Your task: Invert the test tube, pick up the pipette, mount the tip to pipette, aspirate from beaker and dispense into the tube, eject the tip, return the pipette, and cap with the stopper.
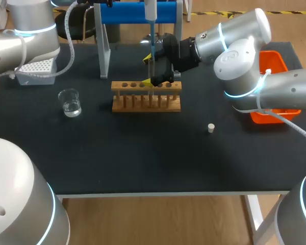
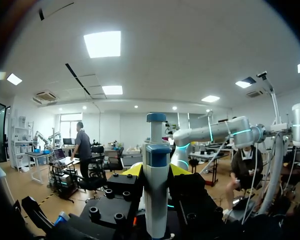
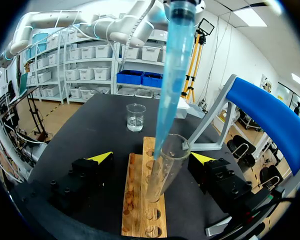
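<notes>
A wooden rack point(image 1: 146, 97) stands mid-table with a glass test tube point(image 1: 151, 69) upright in it. My right gripper point(image 1: 152, 71) is open around the tube; in the right wrist view the tube point(image 3: 165, 170) stands between the right gripper's point(image 3: 152, 157) spread fingers, touching neither. The pipette point(image 1: 150, 10) hangs above, and its blue tip point(image 3: 170, 75) reaches into the tube's mouth. My left gripper point(image 2: 156, 172) is shut on the pipette point(image 2: 156, 190). The beaker point(image 1: 70, 102) holds clear liquid at the left. A white stopper point(image 1: 211, 127) lies on the table at the right.
A white tip box point(image 1: 35, 70) sits at the back left. The blue pipette stand point(image 1: 137, 13) rises behind the rack. An orange bin point(image 1: 275, 64) stands at the right edge under my right arm.
</notes>
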Robot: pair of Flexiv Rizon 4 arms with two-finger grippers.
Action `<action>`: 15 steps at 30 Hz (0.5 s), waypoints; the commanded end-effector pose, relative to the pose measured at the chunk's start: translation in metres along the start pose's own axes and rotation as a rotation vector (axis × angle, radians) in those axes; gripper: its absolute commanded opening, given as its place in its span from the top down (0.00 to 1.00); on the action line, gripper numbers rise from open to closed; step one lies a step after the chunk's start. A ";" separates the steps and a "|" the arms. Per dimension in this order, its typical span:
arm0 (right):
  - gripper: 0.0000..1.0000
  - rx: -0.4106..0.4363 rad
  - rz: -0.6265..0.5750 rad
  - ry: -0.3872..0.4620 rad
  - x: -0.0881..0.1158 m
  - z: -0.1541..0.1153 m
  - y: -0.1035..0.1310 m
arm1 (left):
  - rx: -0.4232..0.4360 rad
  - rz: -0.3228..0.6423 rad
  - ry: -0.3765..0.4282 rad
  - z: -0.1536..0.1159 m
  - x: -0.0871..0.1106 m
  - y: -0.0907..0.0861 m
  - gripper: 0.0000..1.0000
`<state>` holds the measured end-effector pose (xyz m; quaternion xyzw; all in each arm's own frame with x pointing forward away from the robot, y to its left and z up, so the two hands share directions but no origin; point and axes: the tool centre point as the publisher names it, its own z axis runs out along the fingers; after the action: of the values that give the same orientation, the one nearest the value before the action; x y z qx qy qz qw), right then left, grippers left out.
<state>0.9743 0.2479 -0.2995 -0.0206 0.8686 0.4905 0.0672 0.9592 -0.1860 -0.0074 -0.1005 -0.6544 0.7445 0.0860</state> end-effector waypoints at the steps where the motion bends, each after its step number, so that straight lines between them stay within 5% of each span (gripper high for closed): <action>1: 0.00 0.001 0.000 0.000 0.001 -0.001 0.000 | 0.001 0.000 0.008 -0.001 -0.003 0.001 1.00; 15: 0.00 0.001 0.000 0.000 0.001 -0.001 0.000 | 0.006 -0.005 0.004 -0.004 -0.005 0.008 1.00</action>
<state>0.9743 0.2479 -0.2995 -0.0206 0.8686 0.4905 0.0672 0.9625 -0.1847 -0.0148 -0.0970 -0.6536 0.7455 0.0876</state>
